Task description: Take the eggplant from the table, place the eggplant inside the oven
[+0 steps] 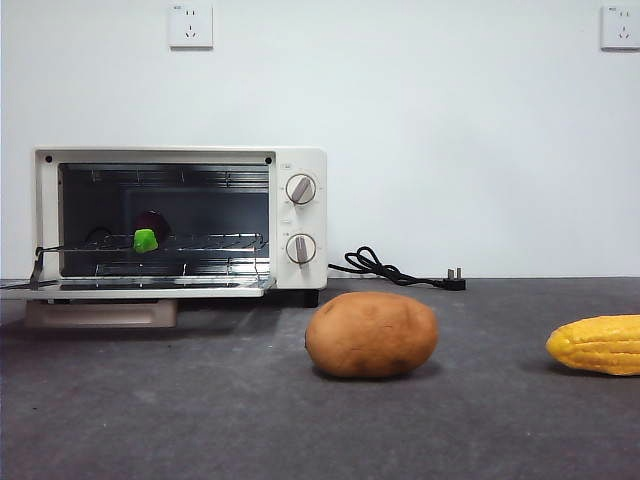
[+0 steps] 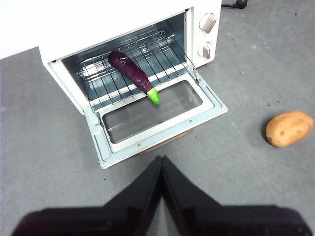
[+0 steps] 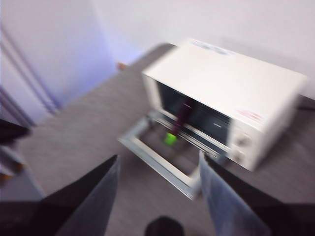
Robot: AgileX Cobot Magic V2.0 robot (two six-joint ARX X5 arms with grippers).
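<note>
The dark purple eggplant (image 2: 131, 73) lies on the wire rack inside the cream-white oven (image 2: 118, 24), its green stem cap (image 1: 145, 240) pointing out over the open door (image 2: 152, 118). The oven (image 1: 180, 215) stands at the left of the grey table (image 1: 200, 420). My left gripper (image 2: 161, 162) hangs shut above the table in front of the door, holding nothing. My right gripper (image 3: 158, 167) is open and empty, high above the table, looking down at the oven (image 3: 231, 93) and eggplant (image 3: 183, 114) in a blurred picture. Neither gripper shows in the front view.
A brown potato (image 1: 371, 334) sits mid-table, also right of the oven door (image 2: 289, 128). A yellow corn cob (image 1: 600, 344) lies at the right edge. The oven's black cord and plug (image 1: 400, 270) lie by the wall.
</note>
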